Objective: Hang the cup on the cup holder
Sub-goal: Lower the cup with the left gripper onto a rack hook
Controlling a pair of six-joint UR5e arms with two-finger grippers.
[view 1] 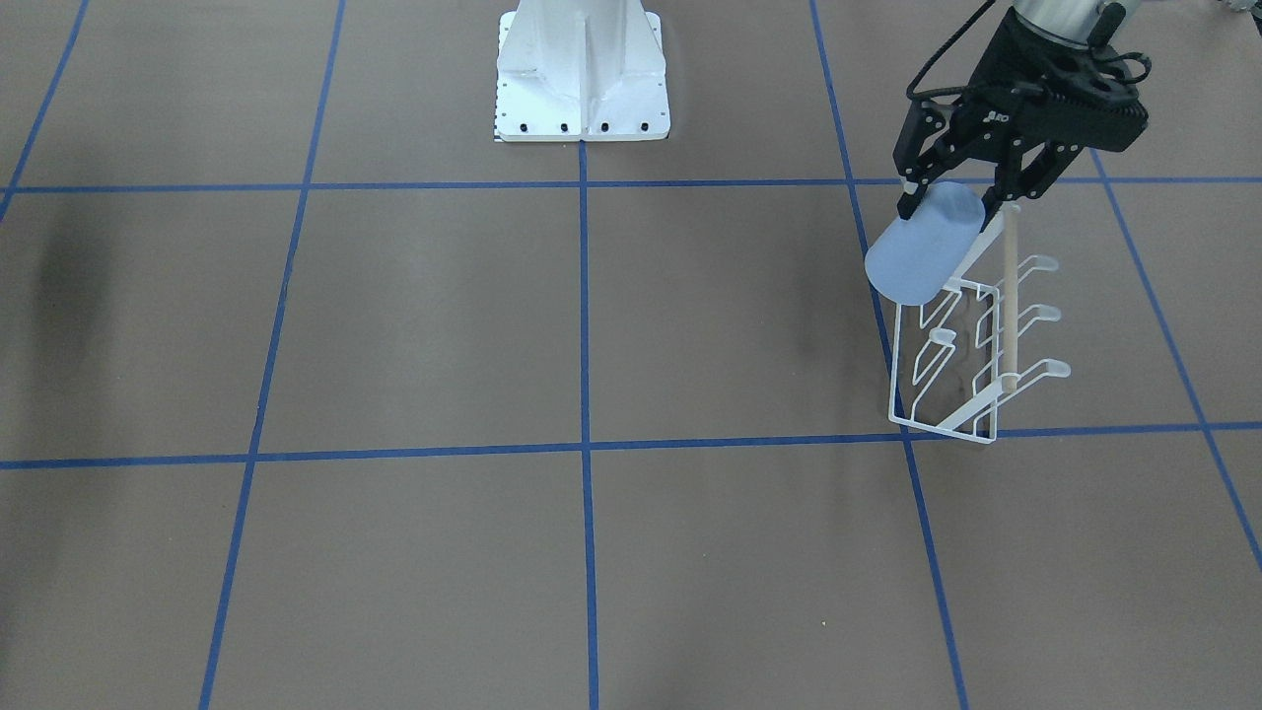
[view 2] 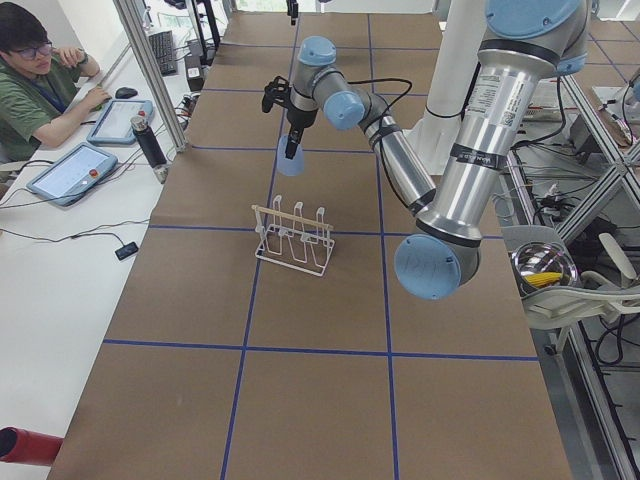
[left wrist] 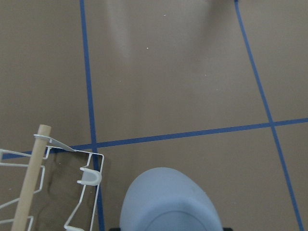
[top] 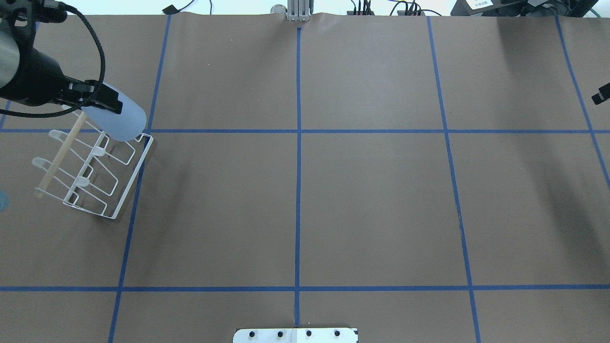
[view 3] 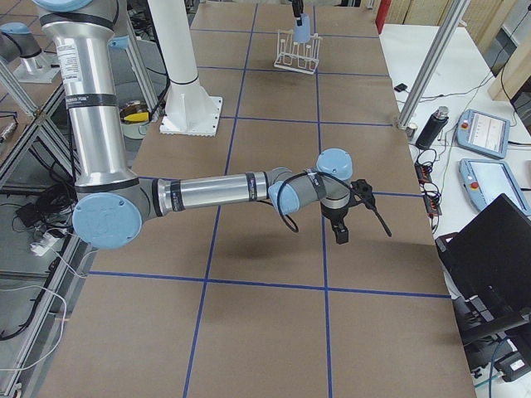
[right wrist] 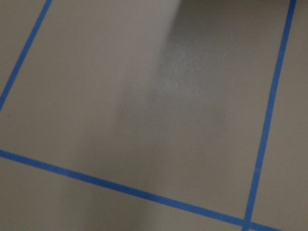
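Note:
My left gripper point(view 1: 951, 202) is shut on the pale blue cup point(view 1: 922, 251) and holds it tilted in the air above the white wire cup holder point(view 1: 971, 355), with the cup's wider end pointing away from the fingers. The cup point(top: 121, 119) hangs clear over the rack point(top: 90, 166) with its wooden rod point(top: 59, 155). In the left wrist view the cup point(left wrist: 168, 202) fills the lower edge, with the rack's corner point(left wrist: 86, 178) to its left. My right gripper point(view 3: 340, 238) hovers over bare table far from the rack; I cannot tell whether it is open or shut.
The white robot base point(view 1: 582, 74) stands at the table's middle edge. An operator point(view 2: 35, 85) sits beside the table with tablets point(view 2: 75, 170) and a dark bottle point(view 2: 148, 140). Blue tape lines point(top: 298, 157) cross the brown table.

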